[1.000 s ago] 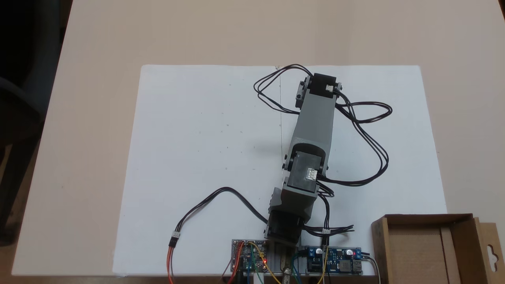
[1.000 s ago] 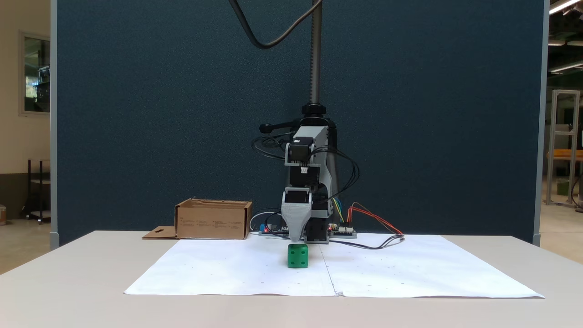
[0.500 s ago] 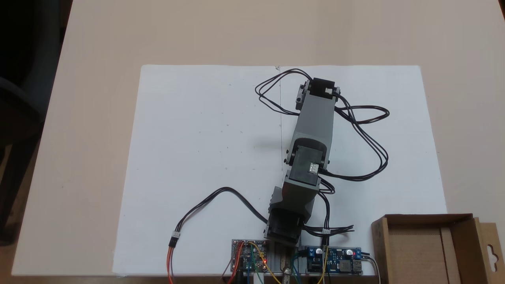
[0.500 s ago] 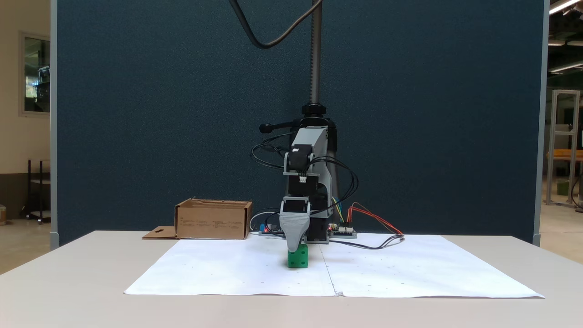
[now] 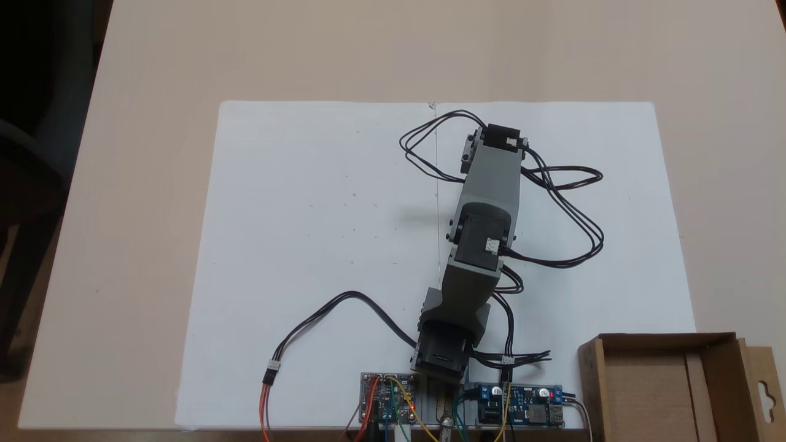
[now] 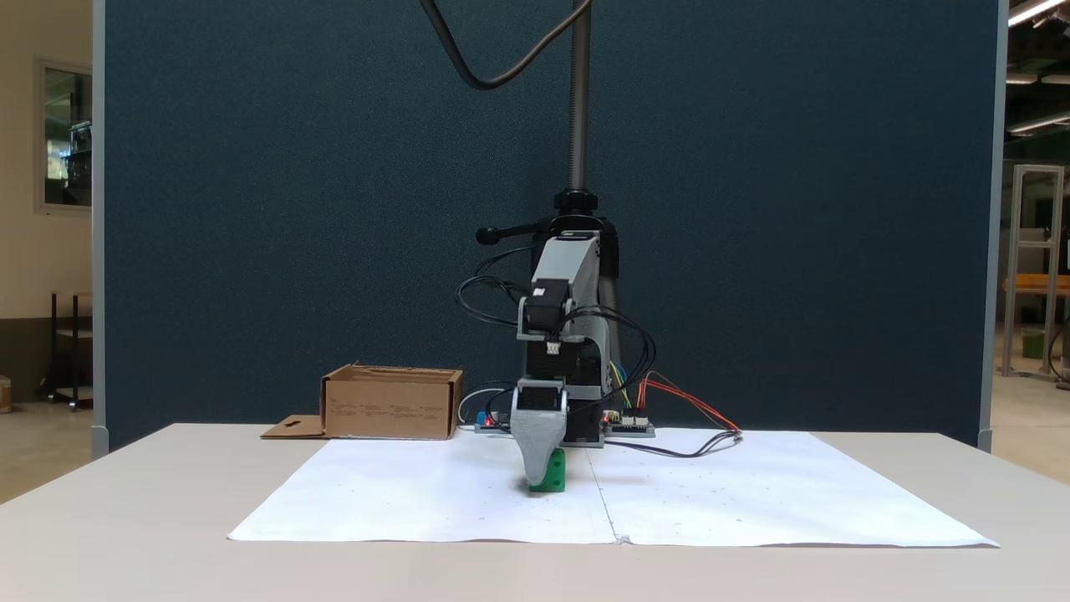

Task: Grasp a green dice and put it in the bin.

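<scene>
My gripper (image 6: 537,477) down at the green dice (image 6: 553,474)

My grey jaw covers the cube's left half on the white paper (image 6: 435,497); the bin (image 6: 391,404) sits behind, well apart.

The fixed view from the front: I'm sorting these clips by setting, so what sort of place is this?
Likely a lab or workshop: a blue partition panel, bare circuit boards and a metal frame behind.

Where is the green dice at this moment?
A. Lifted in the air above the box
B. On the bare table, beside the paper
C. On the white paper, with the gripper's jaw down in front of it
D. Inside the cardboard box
C. In a fixed view, the dice sits on the white paper, partly covered by the lowered gripper; the box stands apart from it.
</scene>
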`<state>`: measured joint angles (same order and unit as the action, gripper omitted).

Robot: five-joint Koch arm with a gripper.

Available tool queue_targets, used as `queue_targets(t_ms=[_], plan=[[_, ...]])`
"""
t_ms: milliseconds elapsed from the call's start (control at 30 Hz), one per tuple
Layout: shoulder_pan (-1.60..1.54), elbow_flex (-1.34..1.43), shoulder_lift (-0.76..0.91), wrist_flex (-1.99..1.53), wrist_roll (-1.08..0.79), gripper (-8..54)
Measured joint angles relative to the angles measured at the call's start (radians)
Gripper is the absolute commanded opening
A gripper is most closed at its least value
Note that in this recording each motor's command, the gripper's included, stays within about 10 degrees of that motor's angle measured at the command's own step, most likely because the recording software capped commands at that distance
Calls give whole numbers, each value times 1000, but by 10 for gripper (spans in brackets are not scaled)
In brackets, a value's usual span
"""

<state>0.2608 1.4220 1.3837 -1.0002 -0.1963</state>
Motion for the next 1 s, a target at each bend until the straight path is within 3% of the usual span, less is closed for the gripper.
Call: queue_targets(t_ms=[133, 333, 367, 733, 1000], plan=[[0, 14, 0, -2, 2, 344], [0, 20, 0, 14, 2, 123], [0, 20, 0, 12, 2, 114], [0, -14, 0, -29, 72, 114], [9, -577, 0, -485, 143, 114]])
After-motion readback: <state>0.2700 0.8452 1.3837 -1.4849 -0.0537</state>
